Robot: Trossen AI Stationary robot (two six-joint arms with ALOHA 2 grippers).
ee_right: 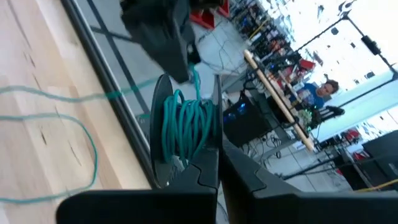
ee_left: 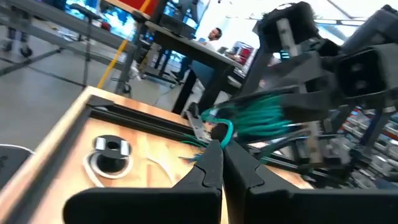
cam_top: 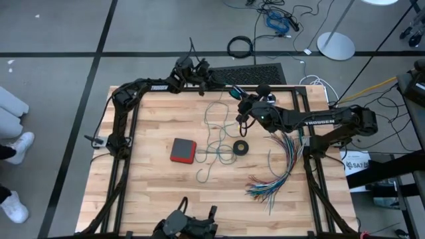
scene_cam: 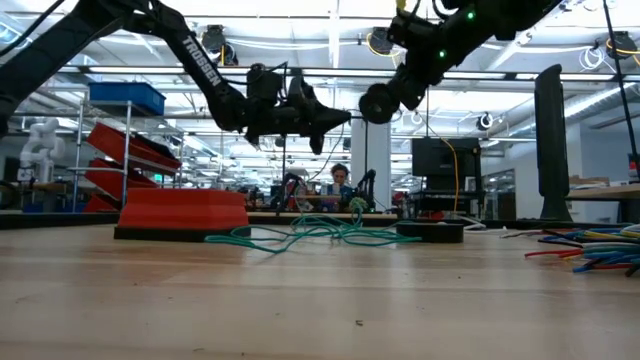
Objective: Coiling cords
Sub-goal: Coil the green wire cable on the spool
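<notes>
The teal-green cord (cam_top: 214, 141) lies slack on the table's middle, and one strand rises to a small coil (ee_right: 183, 127) held in the air over the far edge. My right gripper (ee_right: 217, 163) is shut at that coil. My left gripper (ee_left: 221, 149), coming level along the far edge, is shut on the strand just beside the coil. In the high view the two grippers meet, left (cam_top: 222, 84) and right (cam_top: 238, 95). The white cord's round black-and-white piece (ee_left: 111, 154) lies on the table near the far edge. My left gripper pinches a single strand of the teal cord (ee_left: 226, 132) between its fingertips, right next to the coil. It comes in level from the table's left. The strand is lifted clear of the table. My right gripper has the coil's several turns (ee_right: 181, 157) at its fingertips. Whether the turns are pinched between the fingers or wound round them, I cannot tell. The coil stretches out past the fingertips, clear of the table, and one strand (ee_right: 93, 95) trails down to the tabletop.
On the table sit a red box (cam_top: 183, 150), a small black ring (cam_top: 240, 147) and a fanned bundle of multicoloured wires (cam_top: 279, 166) at the right. The black frame rail (cam_top: 292, 87) runs along the far edge. A person sits in the room beyond.
</notes>
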